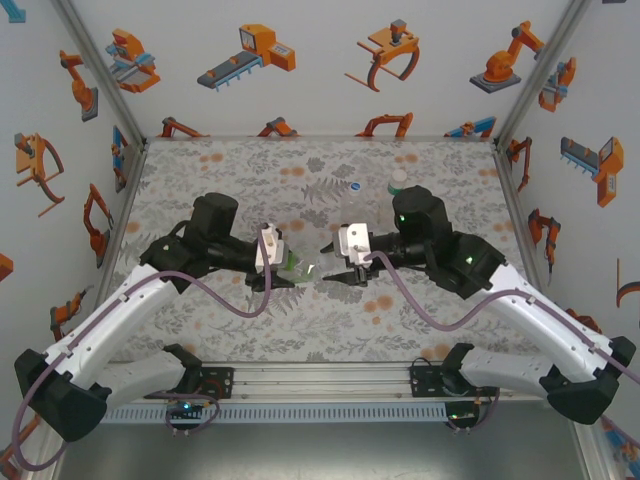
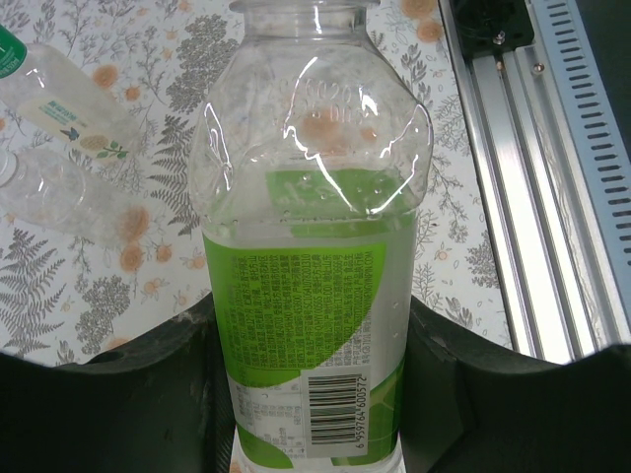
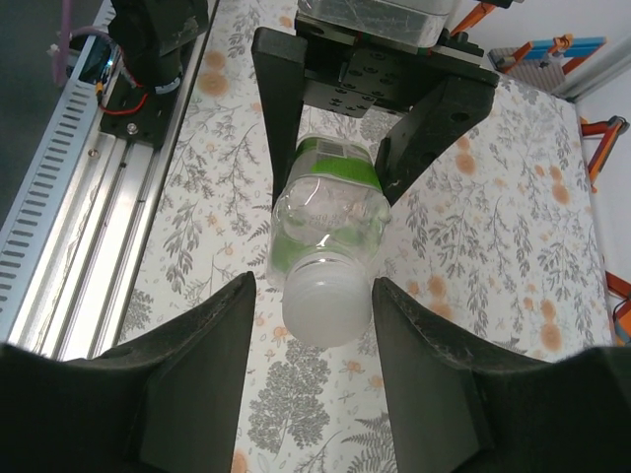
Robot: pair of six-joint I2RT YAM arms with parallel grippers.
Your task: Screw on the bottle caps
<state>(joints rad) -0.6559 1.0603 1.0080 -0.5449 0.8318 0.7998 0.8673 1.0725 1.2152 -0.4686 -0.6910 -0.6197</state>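
Mid-table: left gripper [image 1: 291, 270] clamped on bottle [image 2: 315, 296], neck pointing at right gripper [image 3: 314, 291], part-open, fingers [image 3: 202, 370] flanking whitish cap [image 3: 327, 313], not gripping.

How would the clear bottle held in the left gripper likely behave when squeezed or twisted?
The bottle looks empty, so it is probably light. Its thin clear walls may dent in the left gripper. Its glossy label could let it slip round when twisted.
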